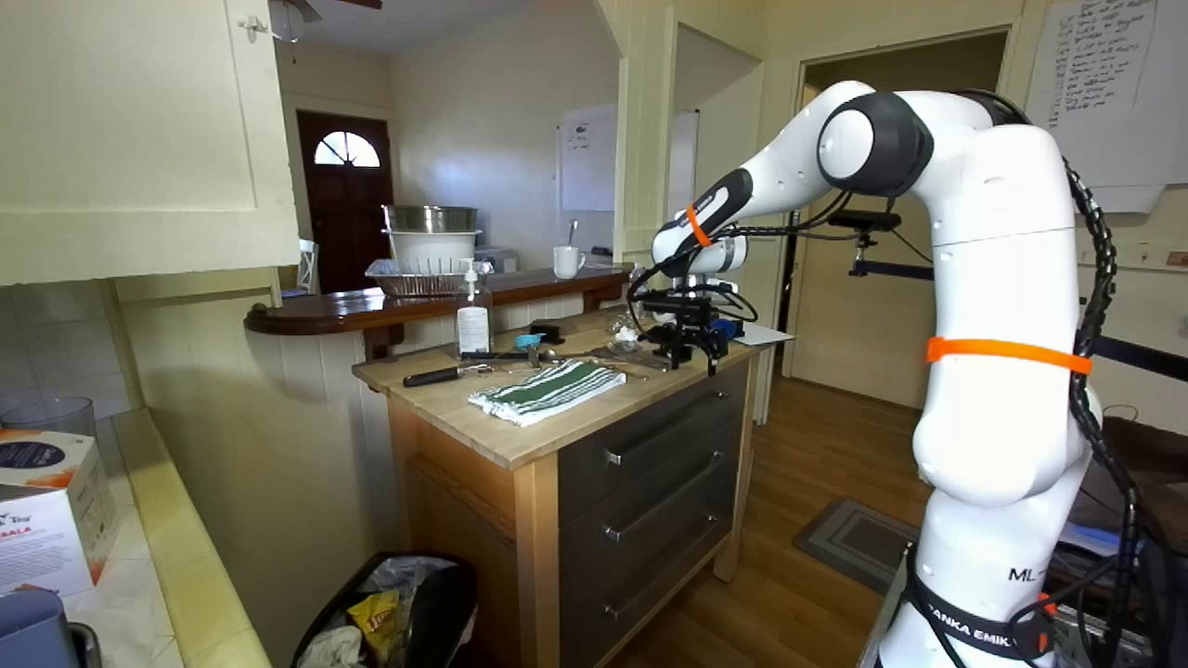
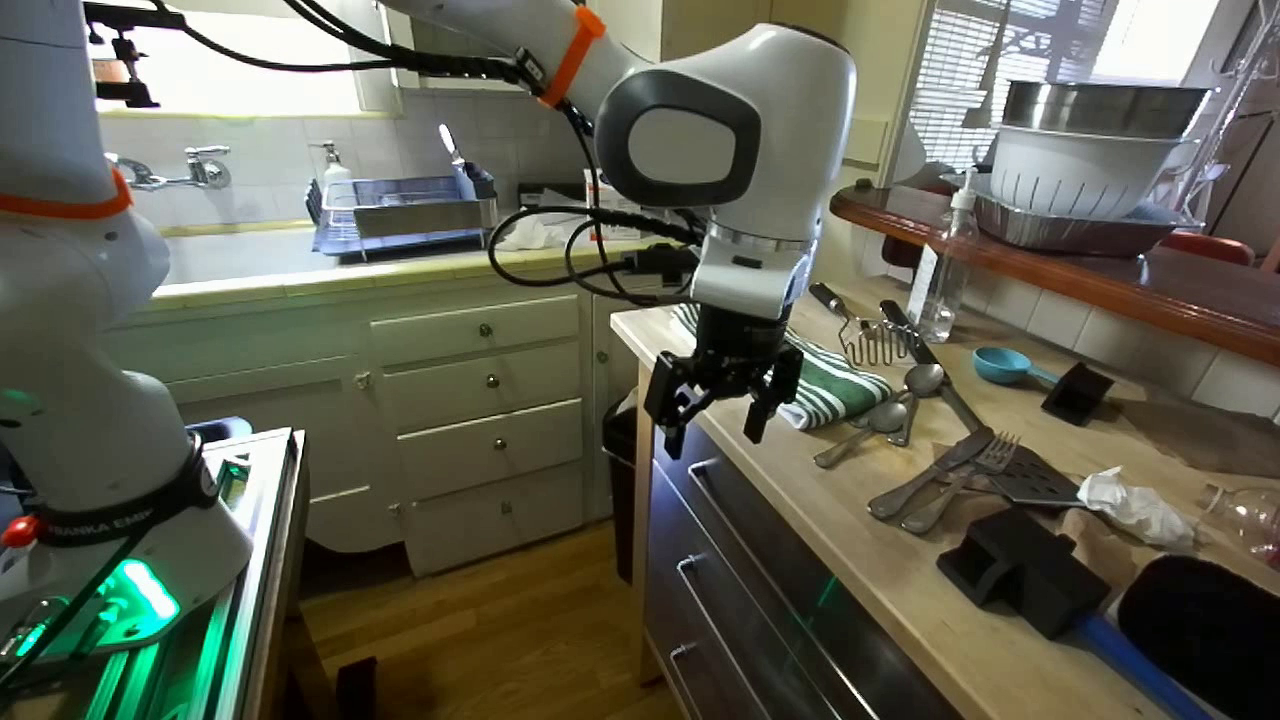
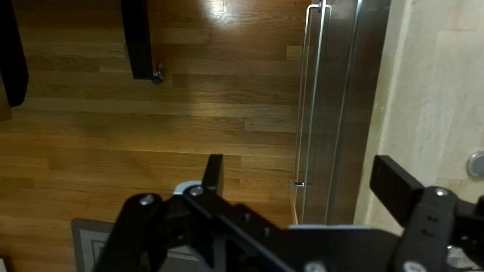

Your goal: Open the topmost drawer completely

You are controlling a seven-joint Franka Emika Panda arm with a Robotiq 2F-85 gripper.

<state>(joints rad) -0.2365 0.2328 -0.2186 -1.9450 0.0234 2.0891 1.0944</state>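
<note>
The topmost drawer (image 1: pixel 640 464) is the dark grey front just under the wooden countertop, with a slim horizontal metal handle. Its front looks flush with the cabinet, so it appears closed. It also shows in an exterior view (image 2: pixel 800 560) and in the wrist view (image 3: pixel 363 113), along with a slim metal handle (image 3: pixel 302 113). My gripper (image 2: pixel 714 437) is open and empty, pointing down above the countertop's front edge. It also shows in an exterior view (image 1: pixel 693 364). In the wrist view (image 3: pixel 298 166) one finger is over the floor and one over the countertop. The pale box sides are not visible.
On the countertop (image 2: pixel 850 520) lie a striped green towel (image 2: pixel 830 385), several utensils (image 2: pixel 960 470) and a black-and-blue tool (image 2: pixel 1030 575). A pump bottle (image 1: pixel 473 315) stands at the back. Deeper drawers (image 1: pixel 640 547) are below. A trash bin (image 1: pixel 445 603) stands beside the cabinet.
</note>
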